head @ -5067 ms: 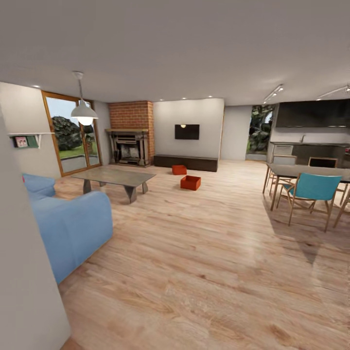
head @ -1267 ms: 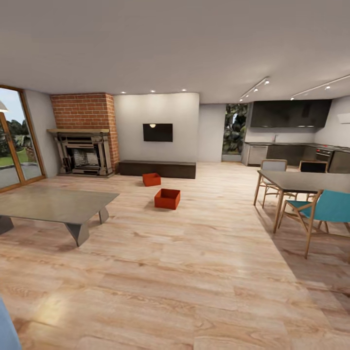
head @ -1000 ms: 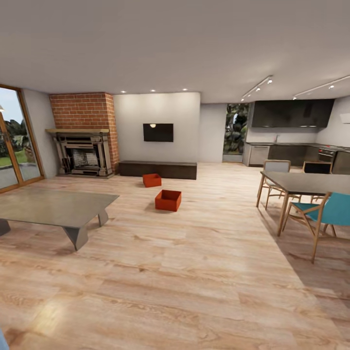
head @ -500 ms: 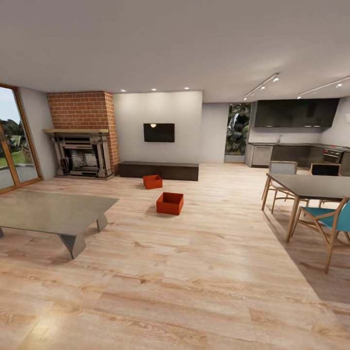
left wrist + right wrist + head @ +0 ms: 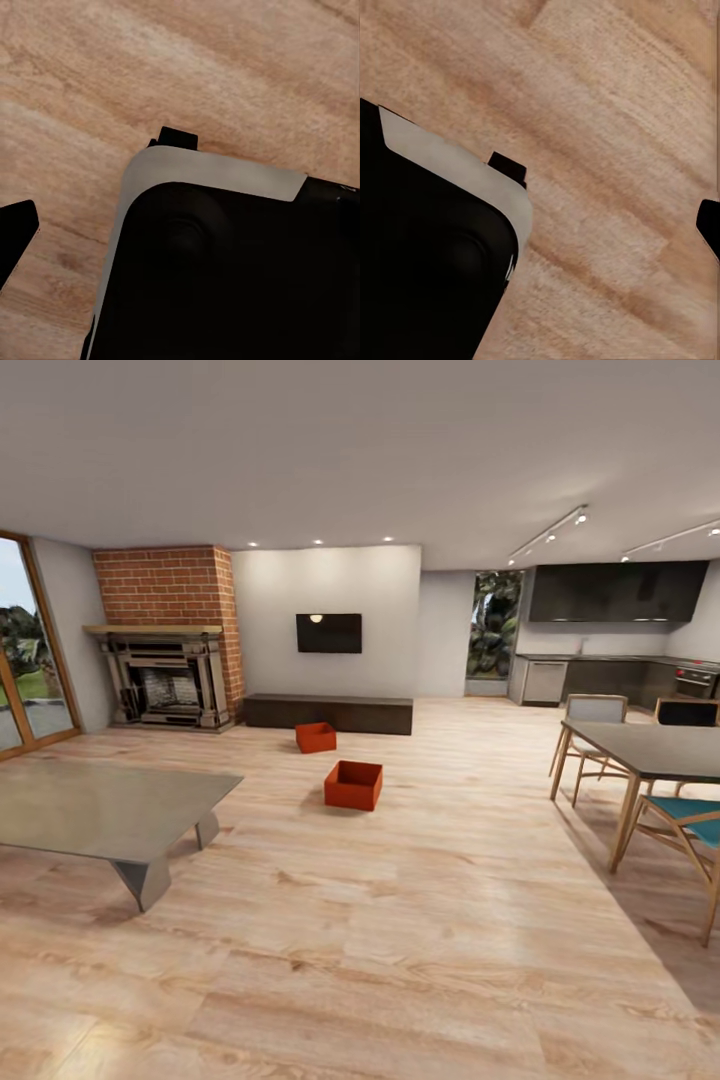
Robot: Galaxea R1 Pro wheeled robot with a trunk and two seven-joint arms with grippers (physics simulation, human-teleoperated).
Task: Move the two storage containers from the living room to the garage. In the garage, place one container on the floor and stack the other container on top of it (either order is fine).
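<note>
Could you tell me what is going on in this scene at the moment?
The robot is in the living room, facing two orange-red storage containers on the wood floor. Nothing is being handled yet. The nearer container sits in the open, and the farther container lies just in front of the low dark TV bench. A coffee table stands to the left and a dining table to the right. Both wrist views look down at the planks.

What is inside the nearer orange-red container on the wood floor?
The nearer container stands open, with no lid. Its far inner walls show bare. The front wall hides its bottom, so whether anything lies there cannot be told. The farther container stands behind it, before the dark TV bench.
</note>
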